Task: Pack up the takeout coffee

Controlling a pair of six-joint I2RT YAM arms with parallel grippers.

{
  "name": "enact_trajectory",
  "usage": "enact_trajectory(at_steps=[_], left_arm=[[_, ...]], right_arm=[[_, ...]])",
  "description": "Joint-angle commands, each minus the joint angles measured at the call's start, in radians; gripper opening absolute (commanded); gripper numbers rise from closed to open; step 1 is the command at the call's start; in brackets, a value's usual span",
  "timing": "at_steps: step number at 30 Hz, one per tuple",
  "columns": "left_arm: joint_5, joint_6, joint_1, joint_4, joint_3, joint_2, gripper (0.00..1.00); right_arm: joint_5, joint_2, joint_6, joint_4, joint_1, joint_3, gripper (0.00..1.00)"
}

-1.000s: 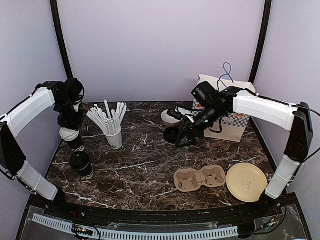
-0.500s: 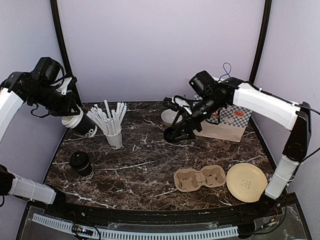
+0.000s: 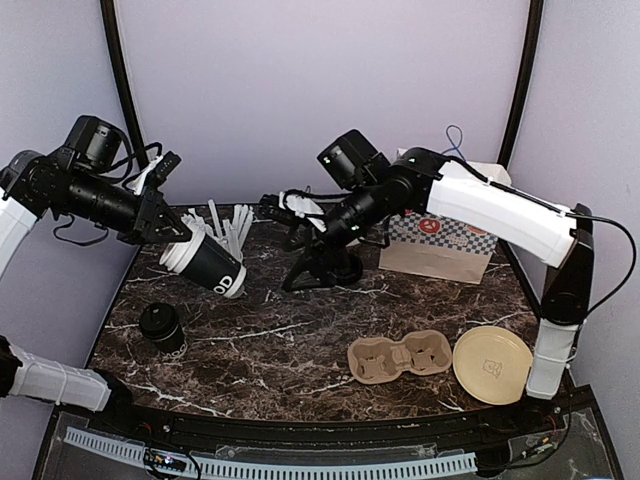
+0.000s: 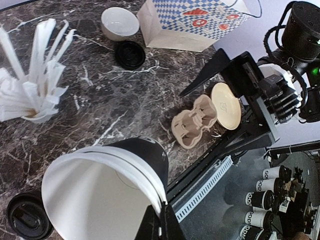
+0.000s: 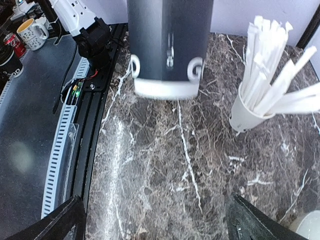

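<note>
My left gripper (image 4: 162,226) is shut on the rim of an open black coffee cup (image 4: 107,187), white inside. It holds the cup (image 3: 207,266) tilted in the air over the table's left side. The same cup (image 5: 170,45) fills the top of the right wrist view. My right gripper (image 3: 290,240) reaches left towards it, jaws wide open with nothing between the fingers (image 5: 57,222). A second black cup with its lid on (image 3: 162,325) stands near the left edge. A loose black lid (image 4: 130,54) lies beside the white bowl (image 4: 120,22).
A white cup of white sticks (image 3: 228,232) stands just behind the held cup. A checkered paper bag (image 3: 440,245) stands at the back right. A tan cardboard cup carrier (image 3: 400,358) and a tan round disc (image 3: 493,363) lie near the front right.
The left arm lifted the open cup off the table, tilted it and carried it right. The right arm swung left from the loose lid and its jaws spread wider.
</note>
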Motion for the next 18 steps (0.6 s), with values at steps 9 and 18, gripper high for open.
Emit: enact_trajectory(at_steps=[9, 18], left_arm=[[0.093, -0.028, -0.127, 0.16, 0.022, 0.088, 0.0], [0.112, -0.058, -0.135, 0.209, 0.01, 0.064, 0.0]], right_arm=[[-0.011, 0.158, 0.133, 0.055, 0.114, 0.2, 0.99], [-0.016, 0.156, 0.187, 0.1, 0.121, 0.138, 0.92]])
